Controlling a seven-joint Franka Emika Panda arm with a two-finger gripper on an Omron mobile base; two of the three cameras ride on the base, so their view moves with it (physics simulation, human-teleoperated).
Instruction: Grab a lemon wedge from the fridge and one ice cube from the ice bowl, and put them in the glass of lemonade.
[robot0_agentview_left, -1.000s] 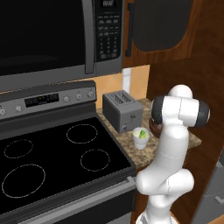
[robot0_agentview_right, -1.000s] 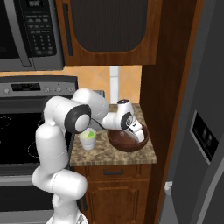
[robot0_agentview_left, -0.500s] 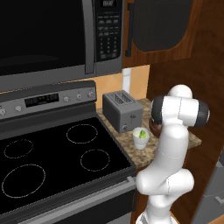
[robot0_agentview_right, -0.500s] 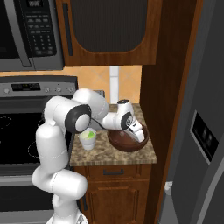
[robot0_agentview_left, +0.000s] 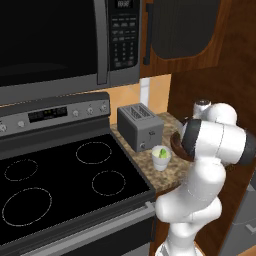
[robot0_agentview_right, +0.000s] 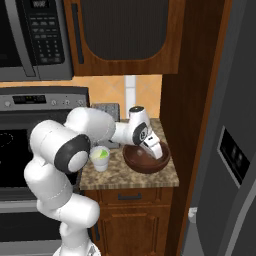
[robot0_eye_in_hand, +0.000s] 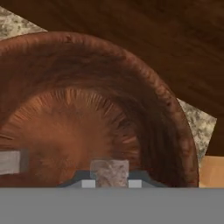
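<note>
Granite counter (robot0_agentview_right: 150, 177): ice bowl (robot0_agentview_right: 147, 162), glass of lemonade (robot0_agentview_right: 100, 158), toaster (robot0_agentview_left: 140, 127). Stove (robot0_agentview_left: 65, 180) left, fridge (robot0_agentview_right: 227, 150) right. Gripper (robot0_eye_in_hand: 109, 180) clenched on ice cube (robot0_eye_in_hand: 109, 170) inside bowl.

Ice bowl (robot0_agentview_left: 176, 145) mostly hidden behind arm; gripper (robot0_eye_in_hand: 109, 178) fingertips barely clear bottom edge, perhaps clamping pale cube (robot0_eye_in_hand: 109, 171); second cube (robot0_eye_in_hand: 10, 162) cut off at edge.

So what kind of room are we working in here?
A home kitchen, rendered: a black glass-top stove under a microwave, a grey toaster on a speckled stone counter, wooden cabinets.
</note>
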